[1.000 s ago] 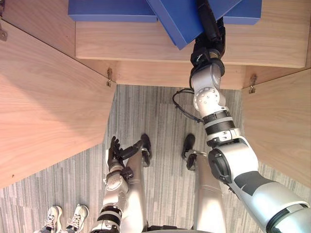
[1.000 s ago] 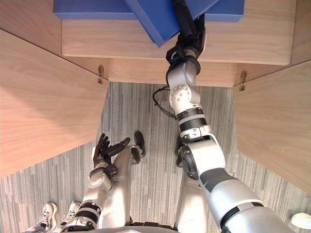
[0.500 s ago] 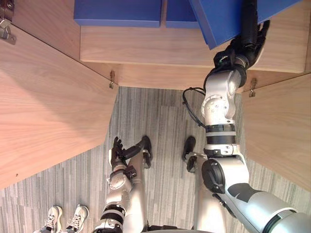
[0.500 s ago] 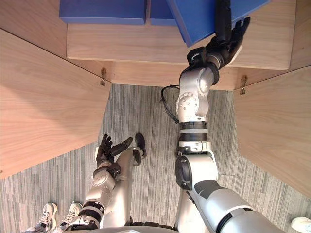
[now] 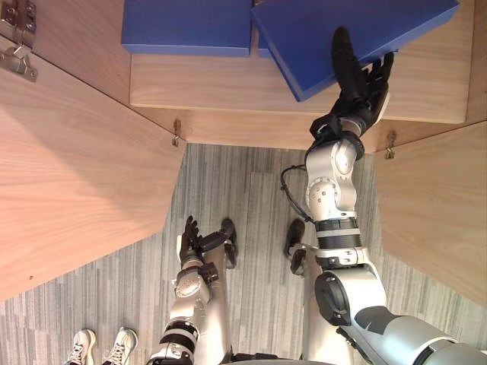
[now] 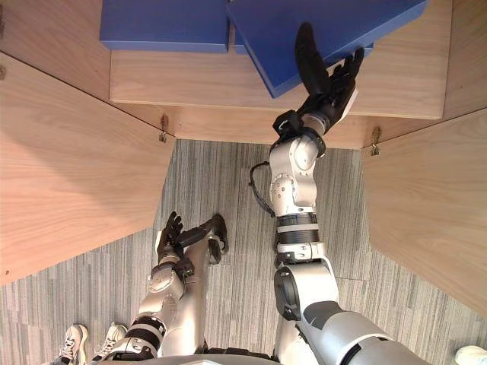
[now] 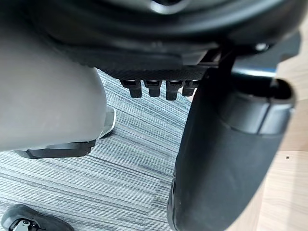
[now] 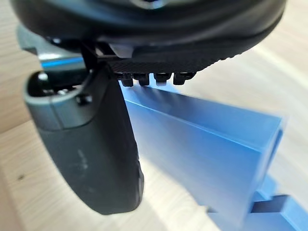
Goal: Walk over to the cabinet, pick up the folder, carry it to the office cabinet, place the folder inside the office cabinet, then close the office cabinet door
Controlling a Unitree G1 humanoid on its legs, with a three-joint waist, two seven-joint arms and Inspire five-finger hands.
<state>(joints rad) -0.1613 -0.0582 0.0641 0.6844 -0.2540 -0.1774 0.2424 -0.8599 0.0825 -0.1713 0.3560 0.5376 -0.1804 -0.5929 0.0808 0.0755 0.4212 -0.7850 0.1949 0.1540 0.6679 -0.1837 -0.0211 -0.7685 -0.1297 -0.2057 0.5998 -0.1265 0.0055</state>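
My right robot hand [image 5: 358,84] is open, thumb across the folder [image 5: 335,30], which lies skewed on the cabinet shelf [image 5: 228,84], one corner near its front edge. My left robot hand [image 5: 190,232] hangs relaxed below the shelf. Withdrawing carelessly, the thumb could drag the folder off.

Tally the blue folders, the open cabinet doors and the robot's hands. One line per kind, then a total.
Blue folders: 3 (flat folder, tilted folder, half-hidden folder)
Open cabinet doors: 2 (left door, right door)
Robot hands: 2 (left hand, right hand)
Total: 7
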